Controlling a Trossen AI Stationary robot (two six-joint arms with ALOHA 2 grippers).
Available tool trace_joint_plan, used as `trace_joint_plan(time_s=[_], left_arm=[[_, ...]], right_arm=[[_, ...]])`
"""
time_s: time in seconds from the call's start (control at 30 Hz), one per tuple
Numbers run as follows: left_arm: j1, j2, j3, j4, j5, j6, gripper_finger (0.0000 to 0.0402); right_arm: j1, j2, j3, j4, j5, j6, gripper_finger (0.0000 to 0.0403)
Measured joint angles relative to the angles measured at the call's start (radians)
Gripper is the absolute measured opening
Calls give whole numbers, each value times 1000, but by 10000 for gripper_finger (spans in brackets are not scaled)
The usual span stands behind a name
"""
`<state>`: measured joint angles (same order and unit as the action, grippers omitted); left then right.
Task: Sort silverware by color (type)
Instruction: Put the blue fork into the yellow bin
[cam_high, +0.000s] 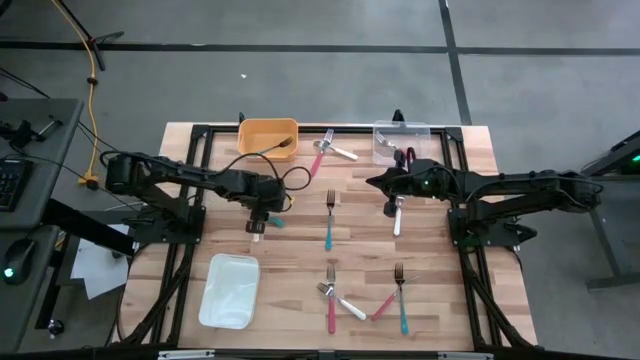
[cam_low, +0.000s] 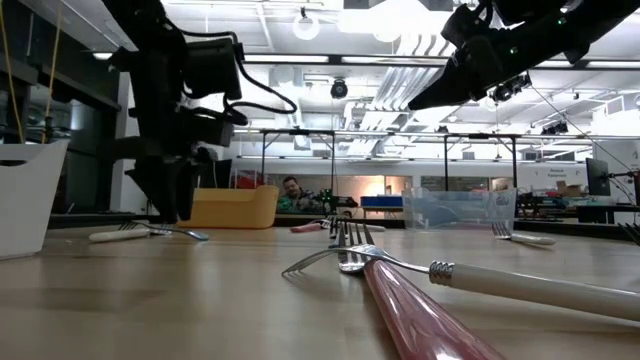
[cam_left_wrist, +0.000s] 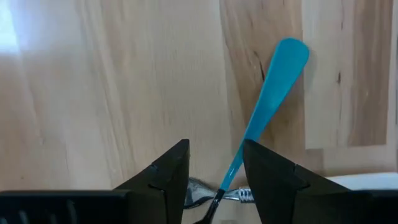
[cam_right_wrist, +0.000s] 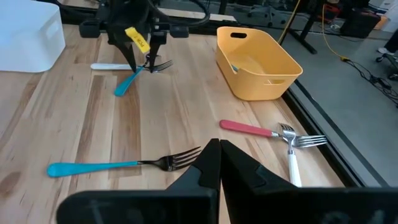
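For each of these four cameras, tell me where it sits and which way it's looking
High view: overhead, facing straight down on the table; both arms show.
Low view: at tabletop height, level across into the room; arms hang from above.
Left wrist view: on the left arm, over a teal fork, own jaws apart.
Right wrist view: on the right arm, toward the yellow bin, shared with the high view.

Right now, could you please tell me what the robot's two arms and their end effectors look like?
Both arms are dark, jointed metal. The left end effector has angular black fingers, a looping black cable and a yellow tag. The right end effector tapers to a black point, with small green lights behind it.
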<state>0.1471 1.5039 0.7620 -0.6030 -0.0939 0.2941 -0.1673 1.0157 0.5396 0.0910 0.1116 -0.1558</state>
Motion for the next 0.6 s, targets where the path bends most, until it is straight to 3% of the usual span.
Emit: trace_joint_plan(time_s=[0.6], left_arm=[[0,38,3,-6,-7,49,131]], right_arm=[[0,1,0,0,-3,2,0]])
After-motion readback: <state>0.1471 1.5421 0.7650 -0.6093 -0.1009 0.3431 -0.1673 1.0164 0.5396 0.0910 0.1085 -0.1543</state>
